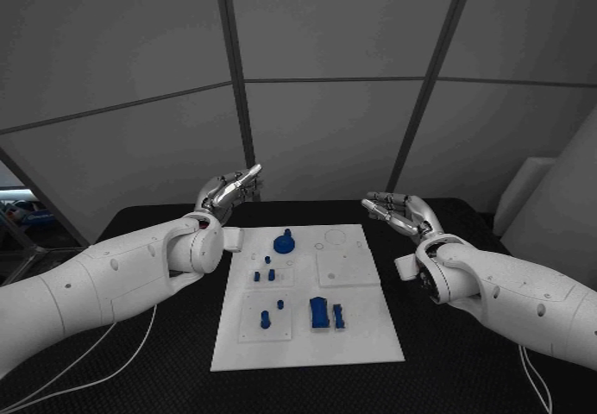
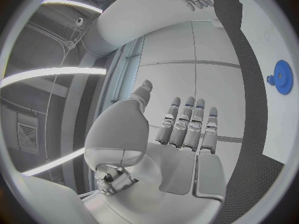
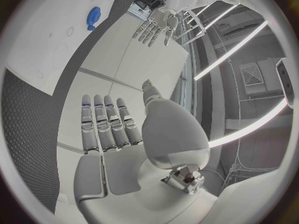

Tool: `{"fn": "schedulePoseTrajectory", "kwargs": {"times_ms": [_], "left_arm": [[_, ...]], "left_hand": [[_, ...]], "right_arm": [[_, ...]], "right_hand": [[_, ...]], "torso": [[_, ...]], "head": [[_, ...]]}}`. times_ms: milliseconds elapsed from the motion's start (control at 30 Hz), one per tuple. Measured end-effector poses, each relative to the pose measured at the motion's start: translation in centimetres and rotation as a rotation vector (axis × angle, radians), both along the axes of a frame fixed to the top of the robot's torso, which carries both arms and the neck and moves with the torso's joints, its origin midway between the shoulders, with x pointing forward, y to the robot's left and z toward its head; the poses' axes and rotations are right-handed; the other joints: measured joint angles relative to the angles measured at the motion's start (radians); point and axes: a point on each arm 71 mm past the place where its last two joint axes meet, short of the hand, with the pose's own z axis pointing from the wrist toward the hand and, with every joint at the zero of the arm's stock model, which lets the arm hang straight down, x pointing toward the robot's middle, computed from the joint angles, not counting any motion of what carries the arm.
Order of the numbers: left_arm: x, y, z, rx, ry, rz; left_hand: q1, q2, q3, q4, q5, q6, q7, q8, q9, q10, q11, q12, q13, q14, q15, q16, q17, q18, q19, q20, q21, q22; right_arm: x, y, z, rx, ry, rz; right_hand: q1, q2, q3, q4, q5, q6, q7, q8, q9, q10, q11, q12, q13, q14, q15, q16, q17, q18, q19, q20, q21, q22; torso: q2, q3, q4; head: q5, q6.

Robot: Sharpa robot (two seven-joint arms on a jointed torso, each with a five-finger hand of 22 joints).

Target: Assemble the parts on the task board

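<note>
Blue plastic parts (image 1: pixel 326 312) sit on the white task board (image 1: pixel 361 341) mid-surface, several upright, one round gear (image 1: pixel 285 243) near its far edge. My left hand (image 1: pixel 228 193) and right hand (image 1: pixel 399 211) hover beyond, fingers apart, holding nothing; I cannot judge progress.

We list a white task board (image 1: pixel 361 341), marked with thin outlines, carrying small blue parts (image 1: pixel 326 312), among them a round blue piece (image 1: pixel 285 243) of the same shade. We note the table (image 1: pixel 461 379) as black with a fine woven texture. We record the left hand (image 1: pixel 228 191) and right hand (image 1: pixel 396 210) as silver, each on a white arm.
</note>
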Motion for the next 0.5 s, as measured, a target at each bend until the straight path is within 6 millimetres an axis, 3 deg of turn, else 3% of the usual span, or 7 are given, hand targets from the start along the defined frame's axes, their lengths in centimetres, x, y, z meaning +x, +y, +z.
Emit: {"fn": "schedulePoseTrajectory", "kwargs": {"times_ms": [133, 167, 200, 233, 267, 367, 500], "left_arm": [[-1.1, -1.5, -0.1, 0.001, 0.010, -0.024], [-1.5, -2.0, -0.1, 0.004, 0.014, -0.029], [-1.7, -2.1, -0.2, 0.005, 0.015, -0.030], [-2.2, -2.6, -0.2, 0.008, 0.019, -0.034], [-2.6, -3.1, -0.2, 0.012, 0.023, -0.036], [-4.1, -4.5, -0.3, 0.024, 0.034, -0.037], [-5.6, -5.6, -0.2, 0.045, 0.038, -0.019]], "left_hand": [[-0.148, 0.024, -0.025, -0.004, -0.013, -0.106, -0.036, -0.009, -0.011, -0.109, -0.023, -0.007, -0.010, -0.095, -0.021, -0.018, -0.010, -0.001, -0.053, -0.034, -0.008, -0.041], [-0.194, 0.029, -0.033, -0.005, -0.015, -0.139, -0.045, -0.009, -0.012, -0.143, -0.030, -0.011, -0.012, -0.124, -0.028, -0.018, -0.013, -0.002, -0.067, -0.046, -0.009, -0.054], [-0.204, 0.030, -0.035, -0.005, -0.016, -0.146, -0.046, -0.009, -0.013, -0.150, -0.032, -0.012, -0.013, -0.131, -0.029, -0.018, -0.013, -0.013, -0.072, -0.048, -0.011, -0.057], [-0.237, 0.034, -0.041, -0.005, -0.020, -0.170, -0.051, -0.009, -0.014, -0.175, -0.037, -0.012, -0.014, -0.152, -0.034, -0.023, -0.014, -0.061, -0.085, -0.053, -0.013, -0.066], [-0.267, 0.036, -0.046, -0.006, -0.021, -0.191, -0.056, -0.012, -0.016, -0.196, -0.042, -0.012, -0.015, -0.171, -0.038, -0.026, -0.015, -0.062, -0.094, -0.062, -0.015, -0.075], [-0.358, 0.042, -0.060, -0.008, -0.021, -0.257, -0.065, -0.014, -0.018, -0.263, -0.056, -0.015, -0.017, -0.229, -0.057, -0.026, -0.017, -0.062, -0.126, -0.083, -0.015, -0.100], [-0.457, 0.047, -0.077, -0.009, -0.025, -0.328, -0.072, -0.014, -0.019, -0.336, -0.093, -0.016, -0.018, -0.293, -0.098, -0.031, -0.019, -0.063, -0.162, -0.105, -0.015, -0.128]], "right_arm": [[-0.8, 0.6, 0.6, 0.031, 0.004, 0.009], [-1.1, 0.9, 0.8, 0.046, 0.006, 0.011], [-1.2, 0.9, 0.9, 0.051, 0.007, 0.011], [-1.6, 1.2, 1.1, 0.068, 0.010, 0.011], [-1.9, 1.4, 1.3, 0.083, 0.013, 0.010], [-3.0, 2.0, 1.9, 0.136, 0.028, -0.003], [-4.1, 2.3, 2.5, 0.196, 0.049, -0.041]], "right_hand": [[-0.163, -0.006, 0.012, -0.034, -0.020, -0.101, -0.018, -0.008, -0.038, -0.110, -0.021, -0.021, -0.028, -0.107, -0.018, -0.008, -0.022, -0.015, -0.088, -0.031, -0.025, -0.029], [-0.207, -0.007, 0.014, -0.045, -0.032, -0.128, -0.023, -0.008, -0.046, -0.139, -0.027, -0.025, -0.034, -0.135, -0.023, -0.008, -0.028, -0.015, -0.112, -0.039, -0.031, -0.041], [-0.225, -0.008, 0.015, -0.049, -0.037, -0.139, -0.025, -0.009, -0.050, -0.151, -0.029, -0.025, -0.036, -0.147, -0.025, -0.008, -0.031, -0.015, -0.121, -0.043, -0.034, -0.045], [-0.259, -0.008, 0.017, -0.056, -0.047, -0.160, -0.029, -0.012, -0.055, -0.174, -0.034, -0.025, -0.039, -0.169, -0.029, -0.009, -0.035, -0.017, -0.140, -0.049, -0.038, -0.053], [-0.292, -0.009, 0.017, -0.062, -0.056, -0.180, -0.037, -0.014, -0.059, -0.196, -0.038, -0.029, -0.043, -0.190, -0.037, -0.013, -0.040, -0.031, -0.158, -0.055, -0.044, -0.061], [-0.394, -0.011, 0.020, -0.077, -0.078, -0.244, -0.071, -0.014, -0.071, -0.264, -0.057, -0.033, -0.050, -0.258, -0.070, -0.013, -0.054, -0.031, -0.213, -0.075, -0.059, -0.078], [-0.504, -0.012, 0.021, -0.084, -0.090, -0.312, -0.096, -0.014, -0.078, -0.339, -0.096, -0.037, -0.055, -0.329, -0.097, -0.013, -0.092, -0.046, -0.272, -0.095, -0.081, -0.090]], "torso": [[0.002, 0.0035, 0.0222], [0.003, 0.0050, 0.0313], [0.003, 0.0054, 0.0333], [0.004, 0.0068, 0.0426], [0.005, 0.0080, 0.0493], [0.006, 0.0110, 0.0673], [0.007, 0.0130, 0.0797]], "head": [[-0.021, 0.026], [-0.027, 0.035], [-0.029, 0.037], [-0.035, 0.046], [-0.039, 0.052], [-0.050, 0.065], [-0.055, 0.071]]}}
